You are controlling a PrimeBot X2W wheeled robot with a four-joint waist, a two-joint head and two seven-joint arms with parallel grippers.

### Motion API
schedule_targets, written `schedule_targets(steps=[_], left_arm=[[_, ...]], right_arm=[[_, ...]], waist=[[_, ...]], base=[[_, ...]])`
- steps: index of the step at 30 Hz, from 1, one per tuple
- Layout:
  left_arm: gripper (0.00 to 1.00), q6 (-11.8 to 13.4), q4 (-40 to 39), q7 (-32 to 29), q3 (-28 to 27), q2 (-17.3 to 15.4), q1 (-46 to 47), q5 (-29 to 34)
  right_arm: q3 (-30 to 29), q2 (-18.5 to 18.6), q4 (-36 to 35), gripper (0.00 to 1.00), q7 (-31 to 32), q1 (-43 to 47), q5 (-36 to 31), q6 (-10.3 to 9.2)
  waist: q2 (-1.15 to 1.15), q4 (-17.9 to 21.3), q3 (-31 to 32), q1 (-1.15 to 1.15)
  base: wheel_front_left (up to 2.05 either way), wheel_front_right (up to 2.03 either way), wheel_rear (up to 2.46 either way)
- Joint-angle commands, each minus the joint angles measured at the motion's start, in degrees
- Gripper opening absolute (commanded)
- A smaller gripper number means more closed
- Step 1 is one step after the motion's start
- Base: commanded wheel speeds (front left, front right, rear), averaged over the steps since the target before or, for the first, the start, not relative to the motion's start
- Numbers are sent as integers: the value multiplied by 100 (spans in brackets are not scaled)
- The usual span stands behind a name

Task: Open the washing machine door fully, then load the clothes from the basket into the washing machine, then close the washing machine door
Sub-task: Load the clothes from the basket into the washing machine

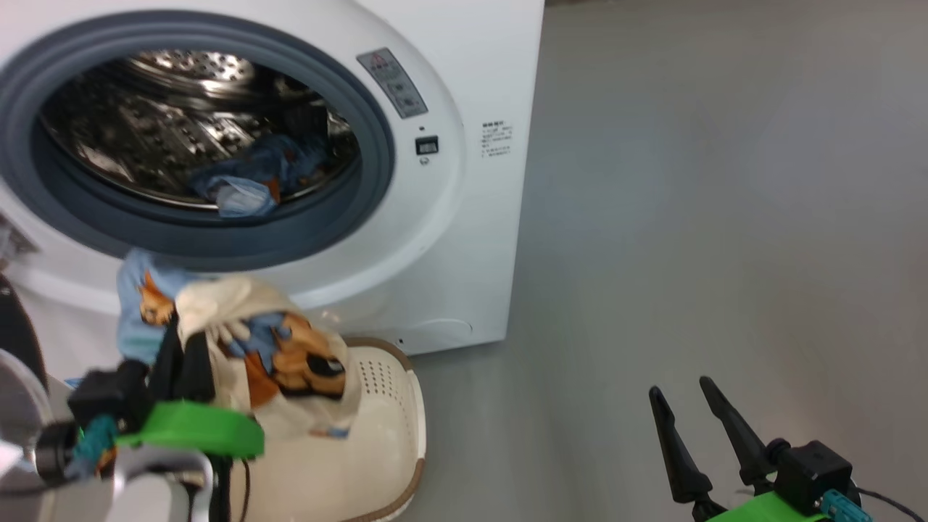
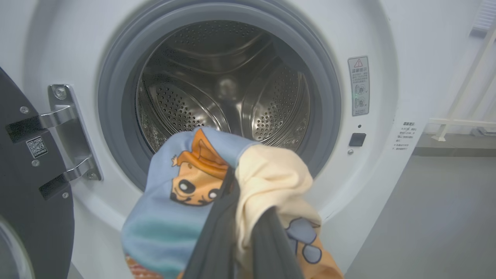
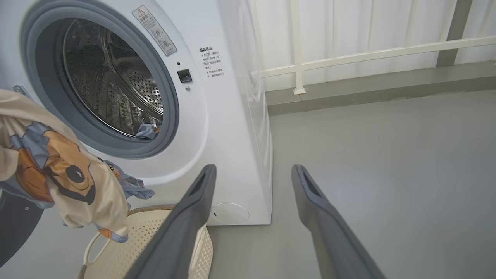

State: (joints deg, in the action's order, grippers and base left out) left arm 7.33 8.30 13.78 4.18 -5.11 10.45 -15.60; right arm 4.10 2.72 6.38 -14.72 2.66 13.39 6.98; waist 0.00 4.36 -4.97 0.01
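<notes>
Clamped shut with the left gripper (image 1: pixel 185 348) on a soft bundle of light blue and cream clothes (image 1: pixel 283 355) printed with orange cartoon figures. Held up over the small cream perforated plastic basket (image 1: pixel 384 413), in front of and a little below the mouth of the big white front-loading washing machine (image 1: pixel 464 239).

Unloading step in hand, judging by the round black-rimmed door (image 2: pixel 27 201) swung wide on its metal hinge (image 2: pixel 66 116) and by one blue garment (image 1: pixel 250 185) still lying at the lip of the perforated steel drum (image 1: pixel 145 109).

Next, probably: carry down into the cream basket, then let go.

Off to the right, above bare grey floor (image 1: pixel 725 181): right gripper (image 1: pixel 681 388), fingers spread apart, nothing held.
</notes>
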Motion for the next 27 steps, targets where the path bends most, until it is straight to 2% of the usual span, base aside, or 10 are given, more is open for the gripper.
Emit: schedule_targets(steps=[1, 11, 12, 20, 24, 27], left_arm=[[0, 24, 88, -23, -181, -190, 605, 98], [0, -58, 1906, -10, -297, -633, 2739, 185], [0, -58, 1906, -10, -297, -633, 2739, 185], [0, -167, 3363, 75, -355, -1065, 4210, 273], [0, -105, 3981, 95, -408, -1267, 4775, 305], [0, -152, 4315, 105, -266, -1451, 5169, 478]], right_arm=[[192, 18, -163, 100, -28, -291, 45, 51], [464, 17, -188, 100, -28, -672, 145, 51], [464, 17, -188, 100, -28, -672, 145, 51], [755, 16, -199, 100, -28, -832, 117, 51], [919, 16, -196, 100, -28, -945, 118, 51], [1035, 16, -250, 100, -28, -1041, 151, 51]], waist=[[0, 292, -499, -1], [0, 730, -1285, -1], [0, 730, -1285, -1], [0, 975, -1963, -1], [0, 1090, -2264, -1], [0, 1197, -2438, -1]], base=[[0, 0, 0], [0, 0, 0], [0, 0, 0], [0, 0, 0], [0, 0, 0], [0, 0, 0]])
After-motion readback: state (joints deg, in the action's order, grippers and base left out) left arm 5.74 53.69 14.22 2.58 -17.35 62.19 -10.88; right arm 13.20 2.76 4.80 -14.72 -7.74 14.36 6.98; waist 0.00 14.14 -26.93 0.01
